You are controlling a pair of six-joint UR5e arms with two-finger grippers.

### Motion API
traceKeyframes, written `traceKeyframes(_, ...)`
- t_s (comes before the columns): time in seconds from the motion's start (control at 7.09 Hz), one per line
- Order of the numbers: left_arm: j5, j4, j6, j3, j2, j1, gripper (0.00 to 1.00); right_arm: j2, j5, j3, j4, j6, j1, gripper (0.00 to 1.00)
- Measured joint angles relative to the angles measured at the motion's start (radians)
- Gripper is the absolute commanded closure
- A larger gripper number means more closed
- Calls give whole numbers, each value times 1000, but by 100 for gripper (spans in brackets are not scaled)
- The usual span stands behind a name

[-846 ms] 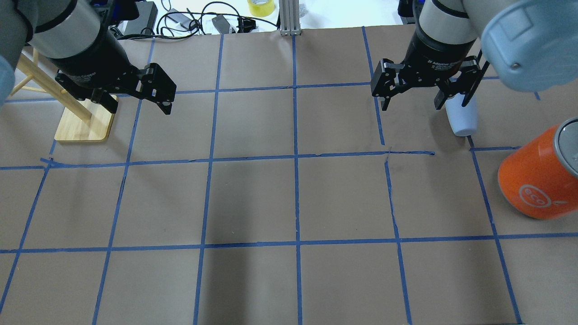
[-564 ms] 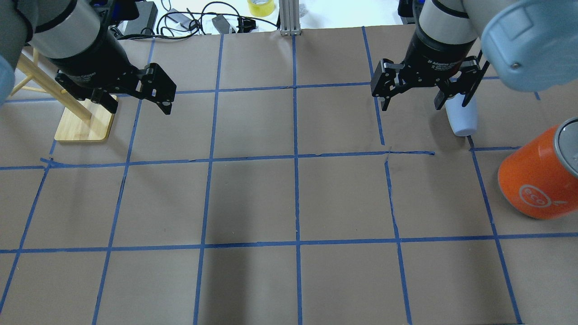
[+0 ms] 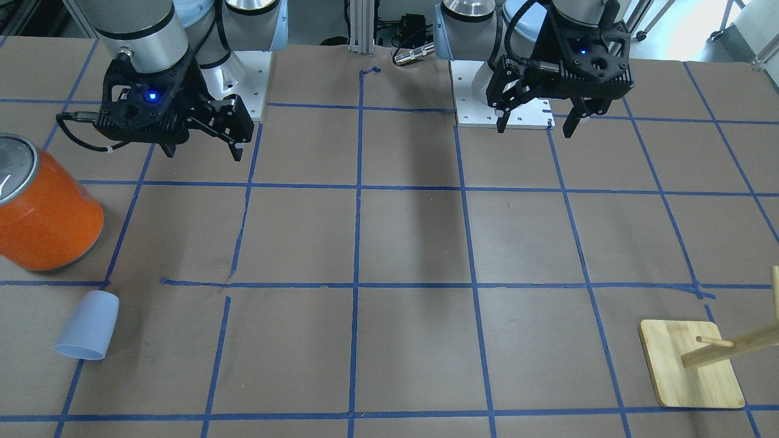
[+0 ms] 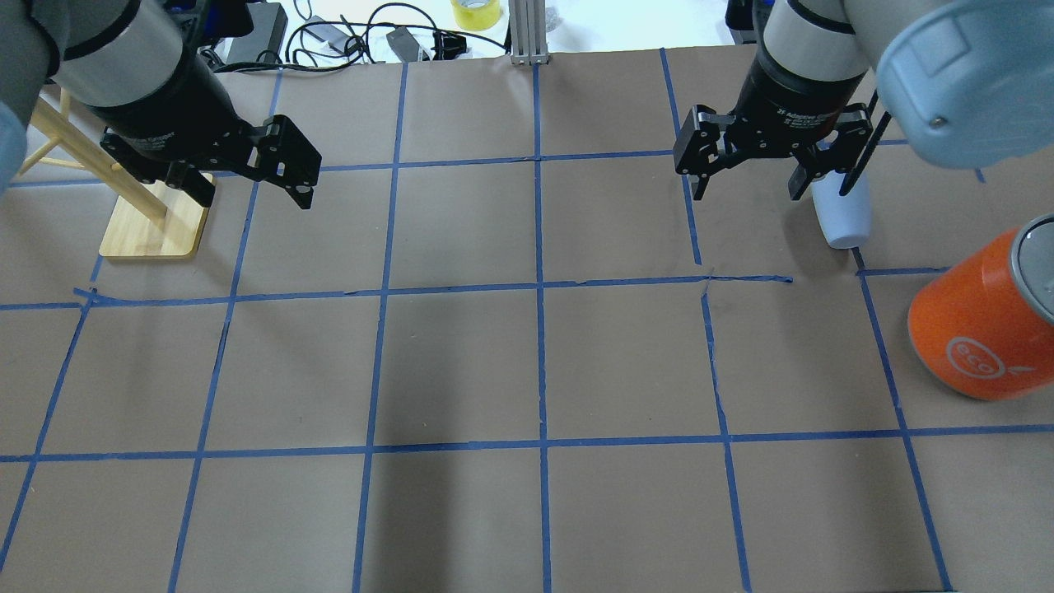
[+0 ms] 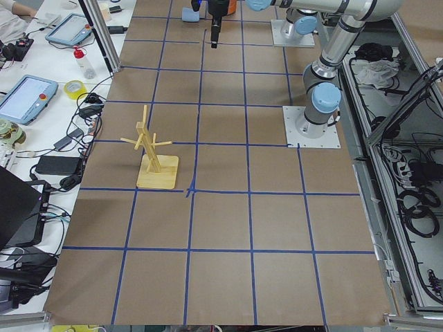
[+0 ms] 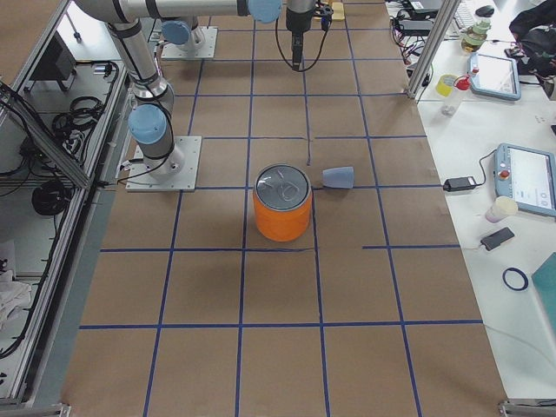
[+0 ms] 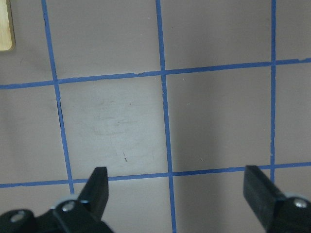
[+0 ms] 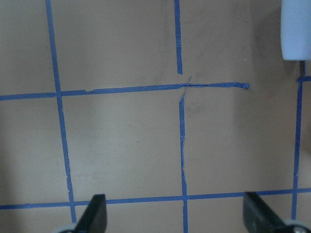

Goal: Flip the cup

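Note:
The cup is a small pale blue tumbler. It lies on its side on the brown paper, mouth pointing away from the robot, beside the orange container. It shows in the overhead view partly behind a finger, in the right side view, and at the top right corner of the right wrist view. My right gripper is open and empty, high above the table, short of the cup. My left gripper is open and empty, far from the cup.
A large orange cylinder with a silver rim stands close to the cup on the robot's right. A wooden peg stand stands on the left side. Blue tape lines grid the paper.
My right gripper has not moved. The cup and the left arm have not moved.

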Motion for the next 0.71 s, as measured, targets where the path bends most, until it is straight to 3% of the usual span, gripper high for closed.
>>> traceKeyframes(0.71,1,-1,0,0,0,0,0,-8,-8,6,-1,-3,3,0)
